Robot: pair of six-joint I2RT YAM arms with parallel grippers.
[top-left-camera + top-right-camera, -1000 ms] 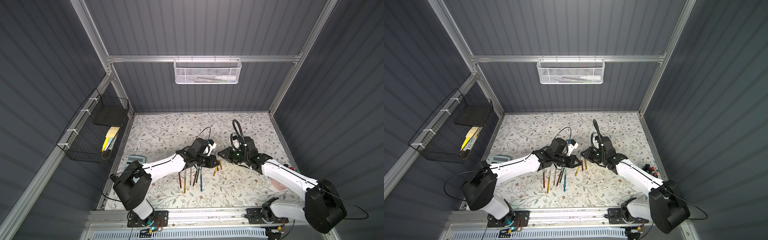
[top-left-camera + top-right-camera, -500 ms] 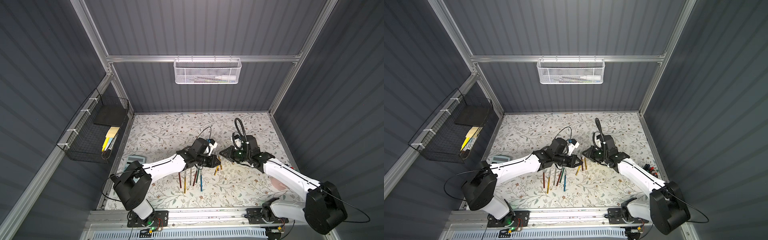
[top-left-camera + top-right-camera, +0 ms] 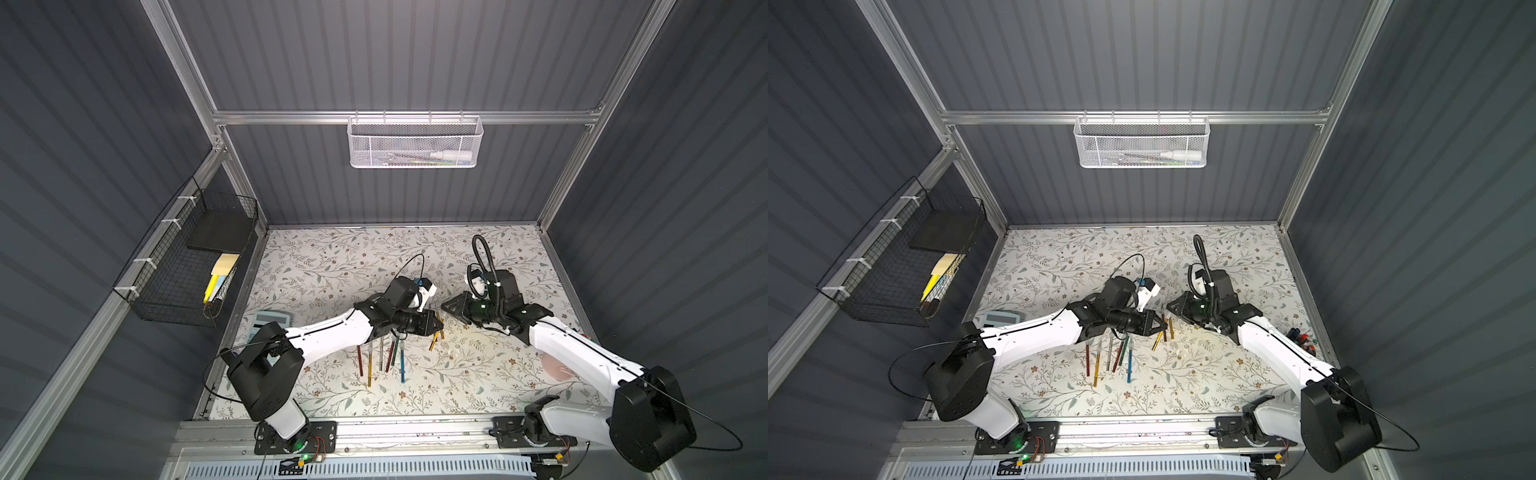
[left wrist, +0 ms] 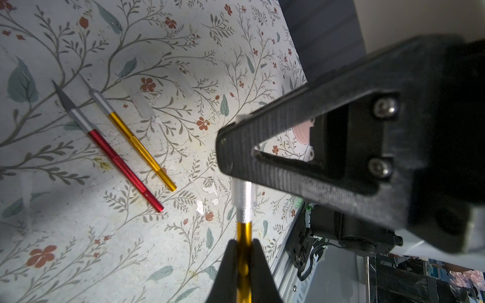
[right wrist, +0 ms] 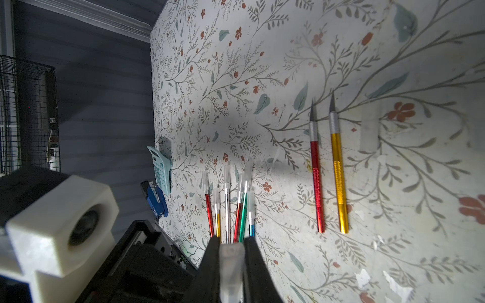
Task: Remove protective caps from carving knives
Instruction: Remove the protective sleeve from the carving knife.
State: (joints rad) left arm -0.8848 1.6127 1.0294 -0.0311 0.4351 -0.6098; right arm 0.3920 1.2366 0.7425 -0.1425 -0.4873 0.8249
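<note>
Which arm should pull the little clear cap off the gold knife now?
Right. The right end effector is shut on the clear cap, while the left end effector clamps the gold knife by its handle, so the right probably only needs to pull away.

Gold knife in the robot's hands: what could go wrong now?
The left hand grips the gold knife's handle while the right hand pinches its clear cap; the slick cap could slip out unpulled. If it pops off suddenly, the bare blade might jab the right hand. The uncapped knives lying nearby could get bumped.
</note>
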